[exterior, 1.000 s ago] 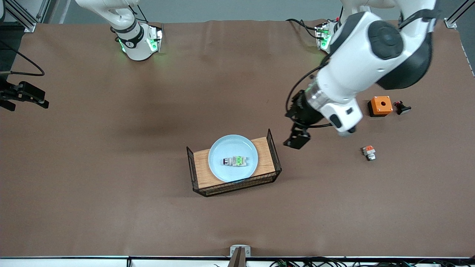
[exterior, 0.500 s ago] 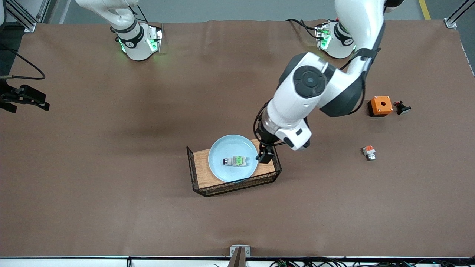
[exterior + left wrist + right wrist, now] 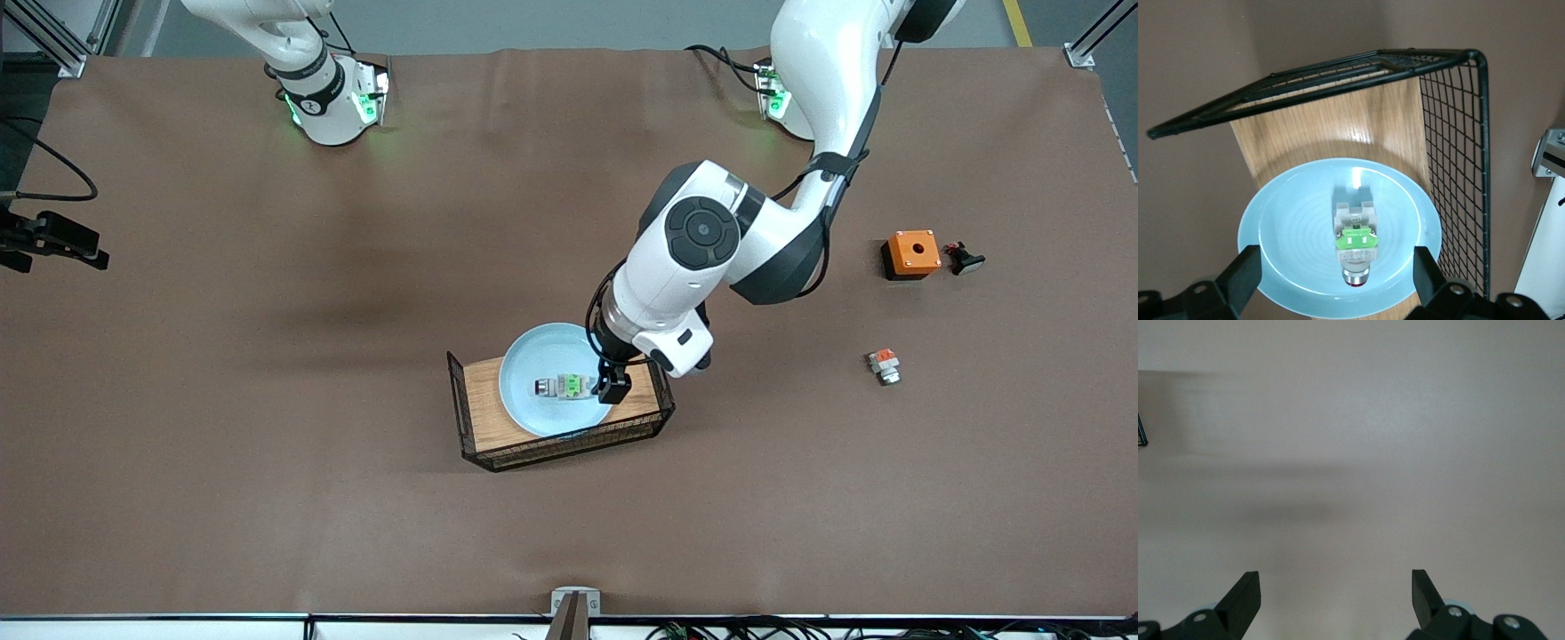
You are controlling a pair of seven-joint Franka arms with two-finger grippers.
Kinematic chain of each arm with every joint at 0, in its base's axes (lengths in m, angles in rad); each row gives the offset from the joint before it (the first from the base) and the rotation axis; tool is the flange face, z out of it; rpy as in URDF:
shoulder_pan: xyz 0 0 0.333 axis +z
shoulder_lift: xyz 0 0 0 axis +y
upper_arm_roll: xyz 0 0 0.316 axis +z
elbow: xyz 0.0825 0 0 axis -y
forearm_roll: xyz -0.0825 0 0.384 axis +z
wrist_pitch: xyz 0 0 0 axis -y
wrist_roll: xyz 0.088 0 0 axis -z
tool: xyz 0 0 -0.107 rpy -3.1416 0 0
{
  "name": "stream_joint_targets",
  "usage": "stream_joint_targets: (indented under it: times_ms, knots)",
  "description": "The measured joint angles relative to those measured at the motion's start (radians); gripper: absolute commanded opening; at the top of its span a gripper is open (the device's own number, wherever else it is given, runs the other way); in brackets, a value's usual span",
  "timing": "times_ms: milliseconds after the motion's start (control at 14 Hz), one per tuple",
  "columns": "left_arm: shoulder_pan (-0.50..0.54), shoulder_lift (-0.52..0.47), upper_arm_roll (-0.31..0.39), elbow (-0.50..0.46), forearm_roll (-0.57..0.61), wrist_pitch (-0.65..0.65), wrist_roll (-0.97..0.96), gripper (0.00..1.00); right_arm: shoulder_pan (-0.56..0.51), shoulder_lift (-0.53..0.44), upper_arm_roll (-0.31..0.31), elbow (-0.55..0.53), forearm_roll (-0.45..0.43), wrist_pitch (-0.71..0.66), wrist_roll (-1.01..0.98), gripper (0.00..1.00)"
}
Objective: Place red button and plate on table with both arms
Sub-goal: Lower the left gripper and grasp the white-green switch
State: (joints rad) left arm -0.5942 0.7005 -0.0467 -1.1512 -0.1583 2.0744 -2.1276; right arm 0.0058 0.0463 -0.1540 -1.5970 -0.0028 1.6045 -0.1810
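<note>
The pale blue plate (image 3: 532, 411) lies in a wood-floored wire tray (image 3: 478, 404) on the brown table (image 3: 267, 356). The red button (image 3: 569, 386), grey-white with a green top, lies on the plate. My left gripper (image 3: 612, 387) is open and well above the plate and the button. In the left wrist view the button (image 3: 1355, 237) lies on the plate (image 3: 1285, 233) below the open fingers of my left gripper (image 3: 1336, 259), untouched. My right gripper (image 3: 84, 247) waits open and empty at the right arm's end of the table; its wrist view (image 3: 1336, 580) shows bare table and a bit of black wire at the left edge.
An orange box with a hole (image 3: 912, 253) and a small black piece (image 3: 965, 259) stand toward the left arm's end. An orange-red-topped switch piece (image 3: 884, 364) lies nearer the front camera than the box. The tray's black wire ends (image 3: 1451, 147) rise beside the plate.
My left arm has swung from near the orange box toward the tray and come down, bringing its open gripper above the plate and the button. The plate and the button have not moved, and the right arm has moved only slightly.
</note>
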Motion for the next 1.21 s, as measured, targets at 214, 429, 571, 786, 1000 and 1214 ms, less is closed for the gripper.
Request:
stream_joint_targets:
  times_ms: [214, 429, 571, 786, 1000, 1214]
  knots:
    - [-0.004, 0.019, 0.0, 0.002, 0.0, 0.026, 0.0, 1.0, 0.0, 0.003, 0.005, 0.0, 0.0, 0.0, 0.0, 1.0]
    - [-0.009, 0.046, -0.006, 0.022, 0.0, 0.043, 0.0, 1.0, 0.001, 0.004, 0.012, 0.0, 0.001, 0.0, 0.001, 1.0]
    - [-0.016, 0.072, -0.008, 0.045, -0.001, 0.045, 0.0, 1.0, 0.004, 0.005, 0.016, 0.001, 0.003, 0.0, 0.025, 1.0]
    - [-0.029, 0.102, -0.008, 0.061, -0.001, 0.063, 0.002, 1.0, 0.03, 0.005, 0.021, 0.001, 0.005, 0.0, 0.085, 1.0]
    - [-0.036, 0.119, -0.008, 0.068, -0.001, 0.074, 0.004, 1.0, 0.039, 0.005, 0.021, 0.001, 0.005, 0.0, 0.098, 1.0]
    - [-0.036, 0.13, -0.008, 0.07, -0.001, 0.088, 0.012, 1.0, 0.035, 0.005, 0.015, 0.001, 0.005, 0.001, 0.098, 1.0]
